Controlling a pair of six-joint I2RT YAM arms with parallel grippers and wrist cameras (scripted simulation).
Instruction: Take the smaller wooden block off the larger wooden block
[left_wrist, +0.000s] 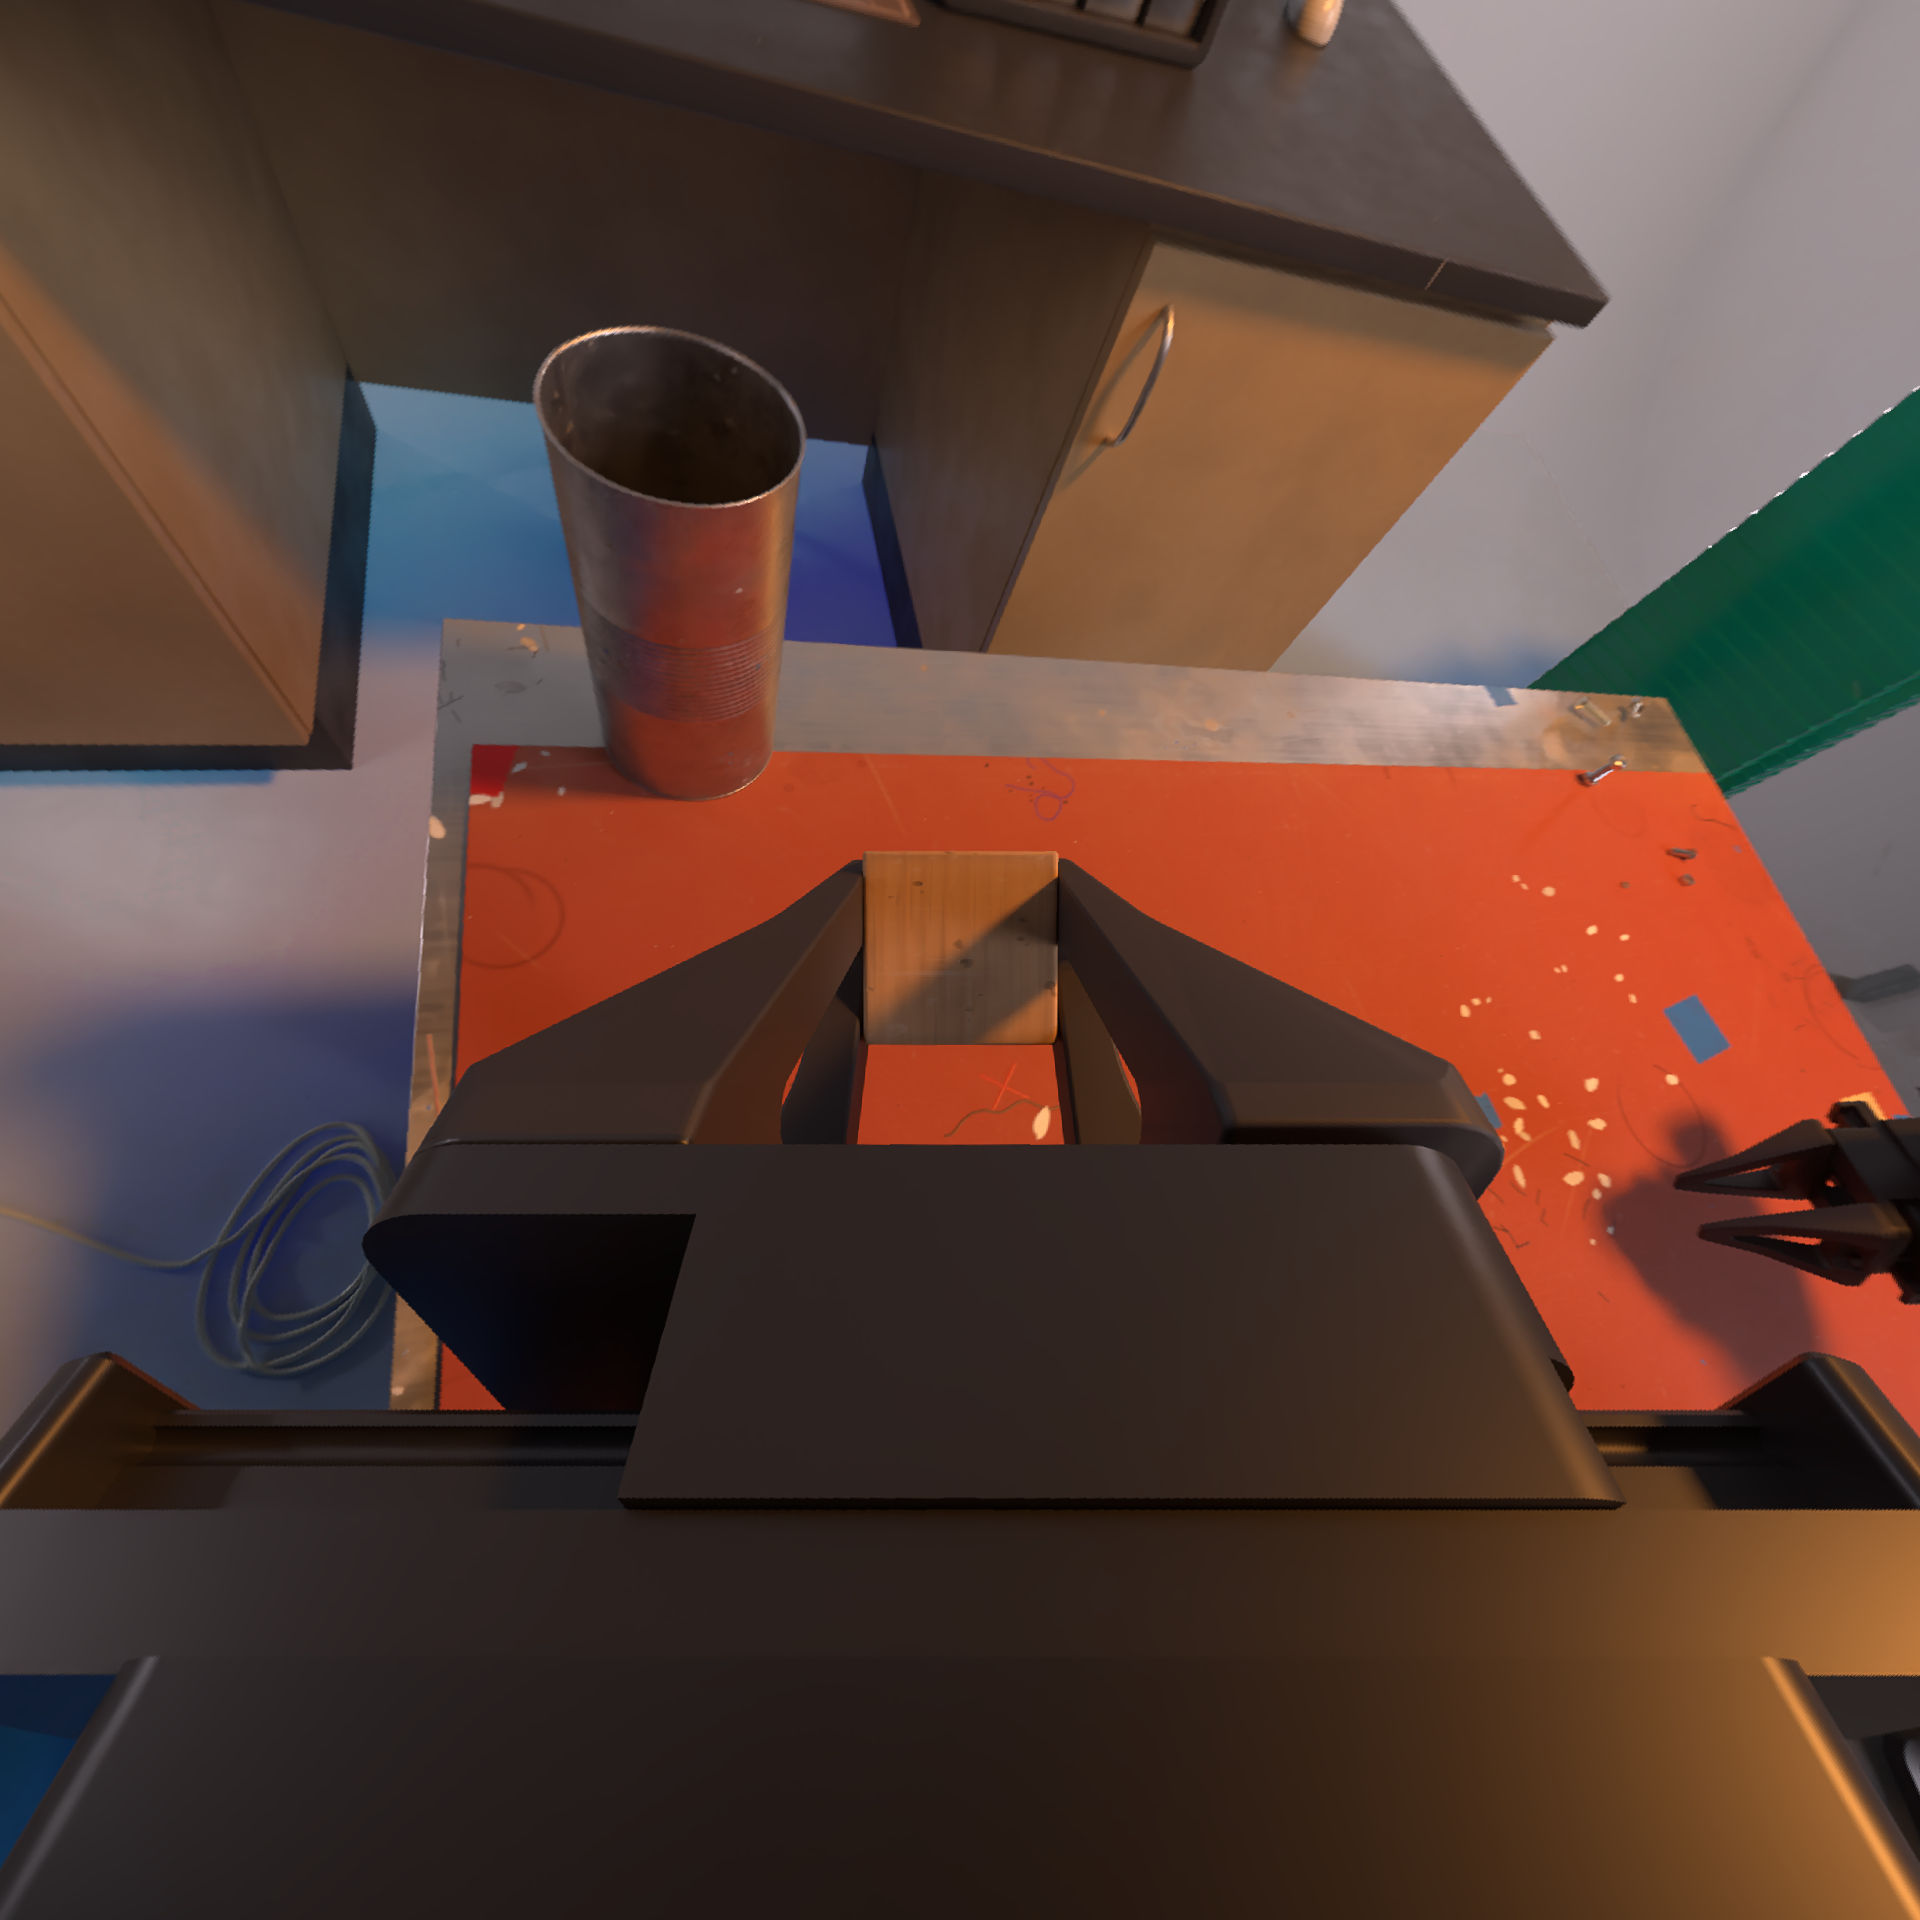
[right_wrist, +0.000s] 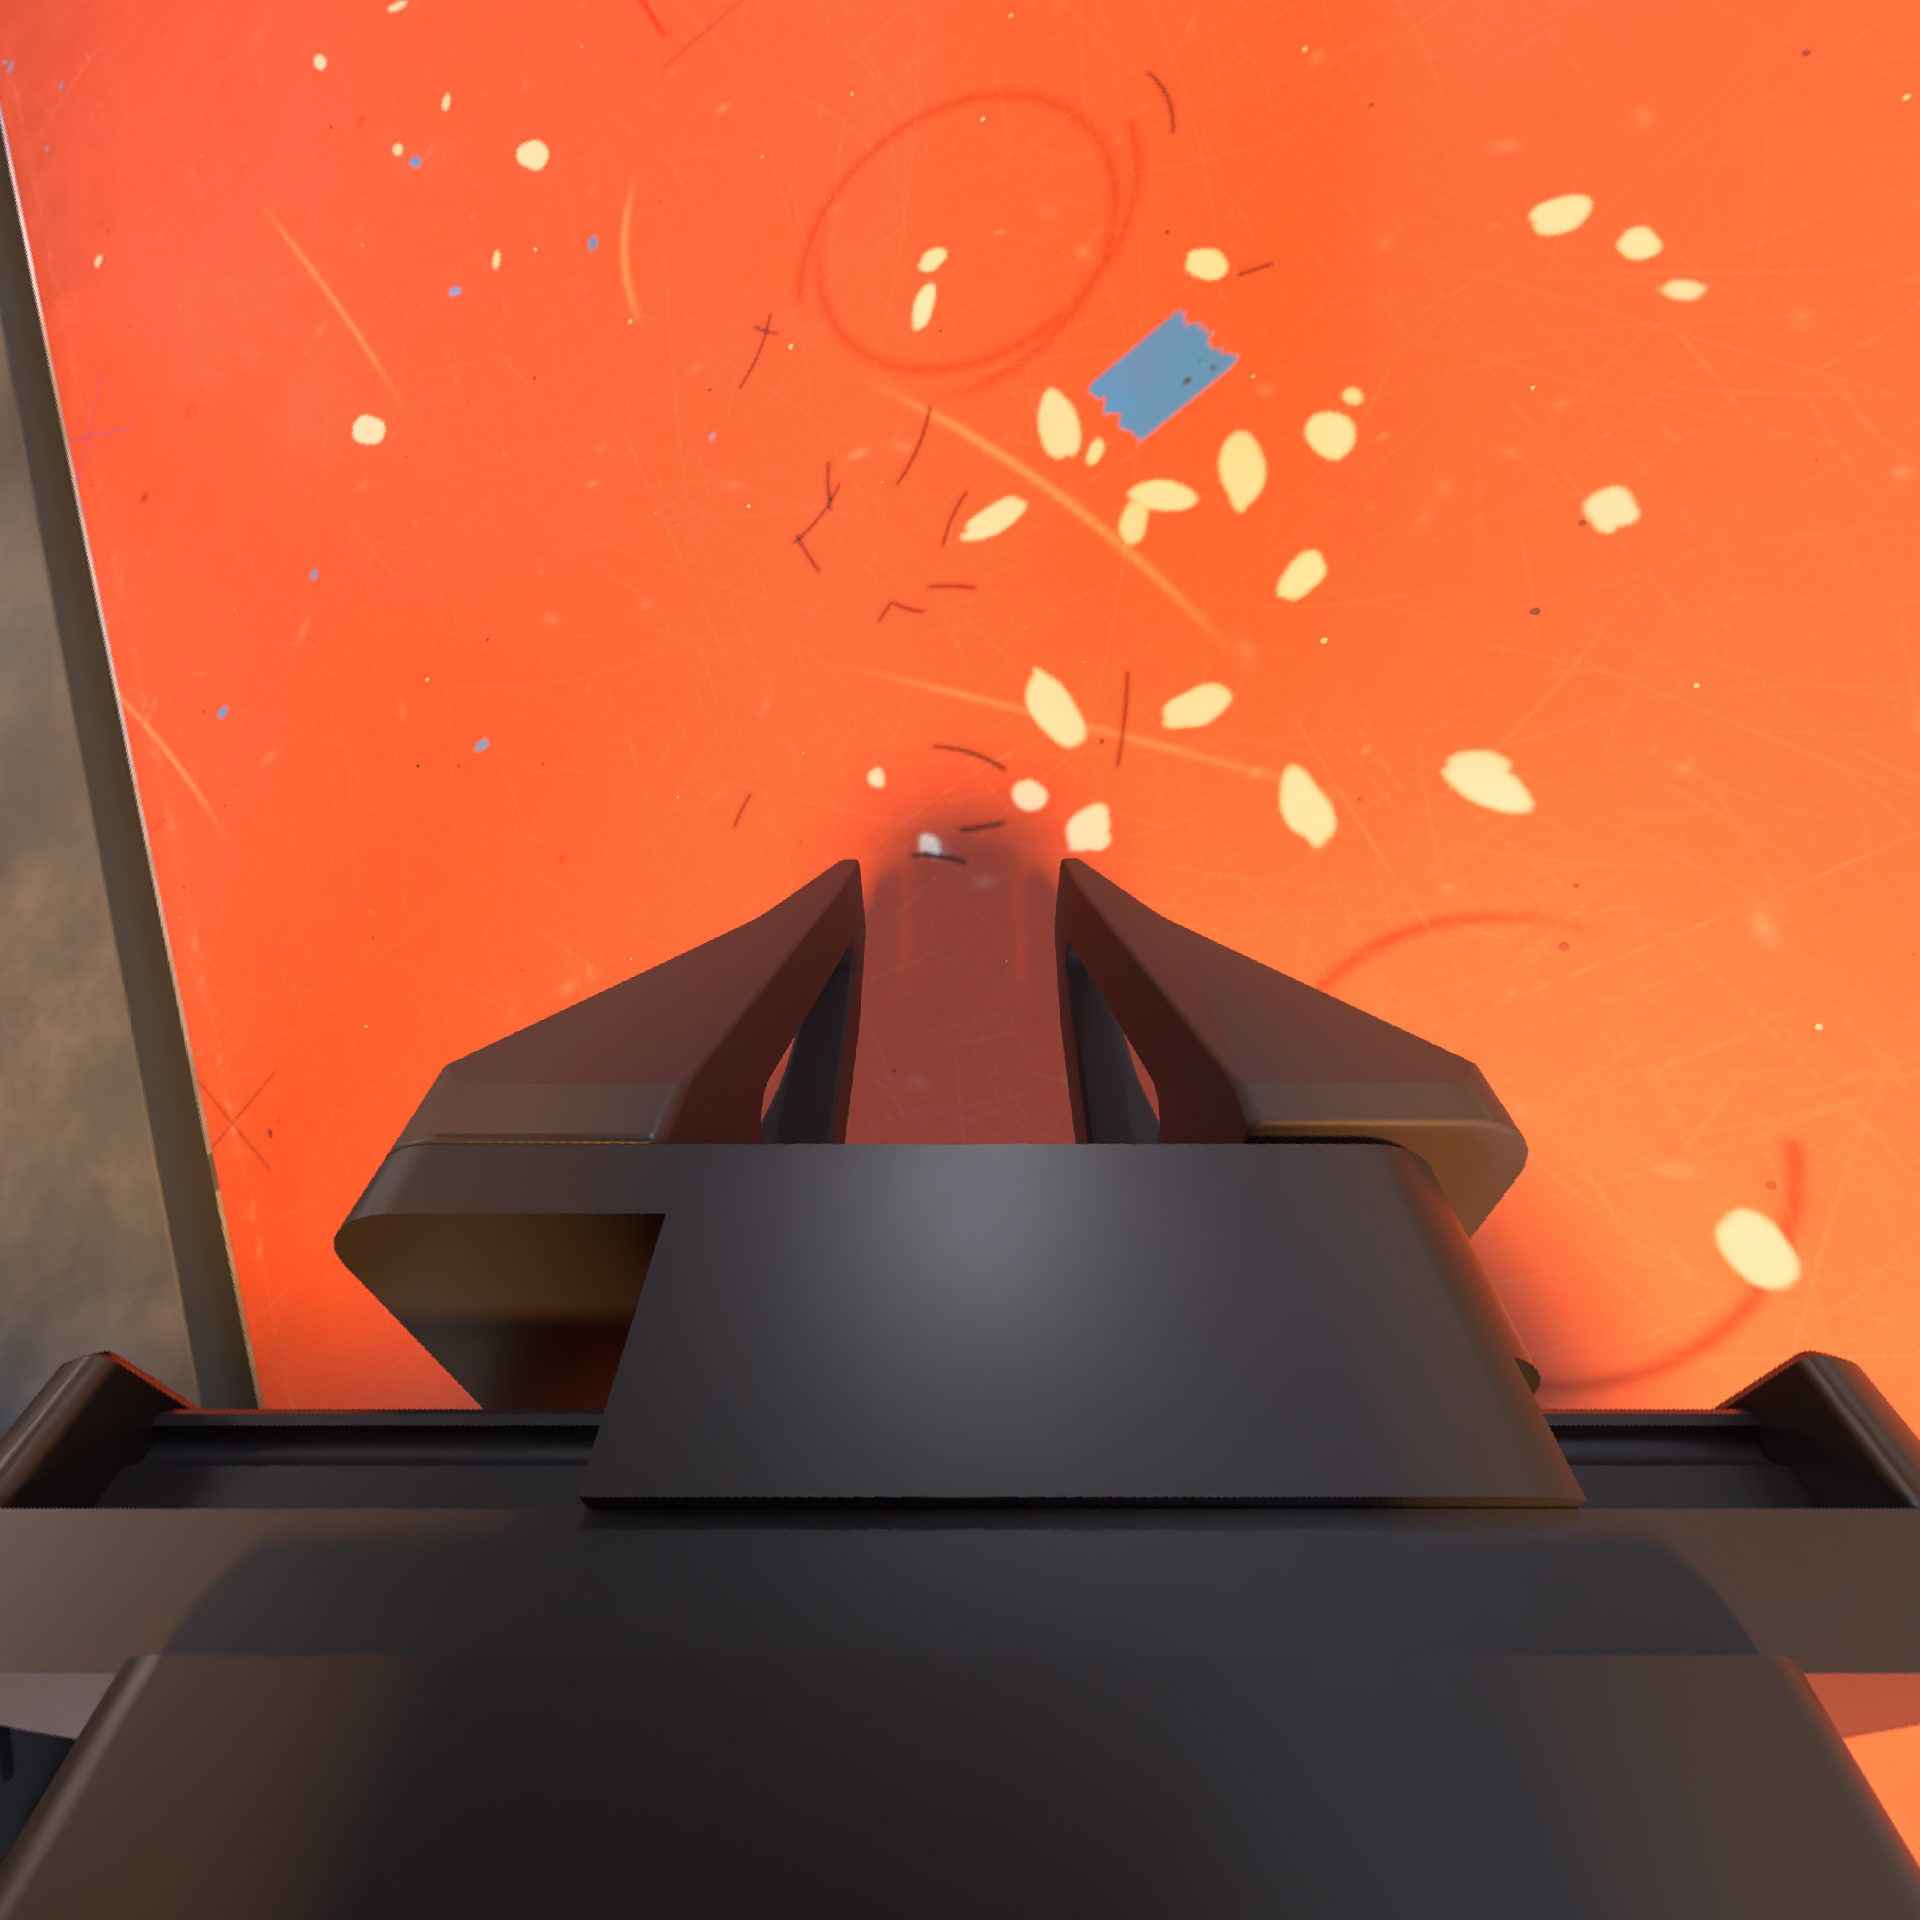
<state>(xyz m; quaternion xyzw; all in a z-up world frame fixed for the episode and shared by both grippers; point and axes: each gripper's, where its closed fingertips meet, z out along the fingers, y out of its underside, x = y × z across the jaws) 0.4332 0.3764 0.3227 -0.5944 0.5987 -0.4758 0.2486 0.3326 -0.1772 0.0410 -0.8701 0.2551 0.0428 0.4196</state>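
Observation:
My left gripper (left_wrist: 960, 868) is shut on a pale wooden block (left_wrist: 960, 945), which sits squarely between the two fingers (left_wrist: 821, 956). The block hangs above the orange mat (left_wrist: 1247, 883), and bare mat shows just below it. No second, larger block shows in either view. My right gripper (right_wrist: 958, 868) is open and empty, its tips close over the speckled orange mat (right_wrist: 520, 623). It also shows at the right edge of the left wrist view (left_wrist: 1688, 1205), fingers apart, low over the mat.
A tall metal cup (left_wrist: 675, 561) stands at the mat's far left corner. Brown cabinets (left_wrist: 1247, 468) stand behind the table. A cable coil (left_wrist: 291, 1247) lies on the floor to the left. Blue tape (right_wrist: 1162, 374) is stuck on the mat. Screws (left_wrist: 1600, 769) lie at the far right.

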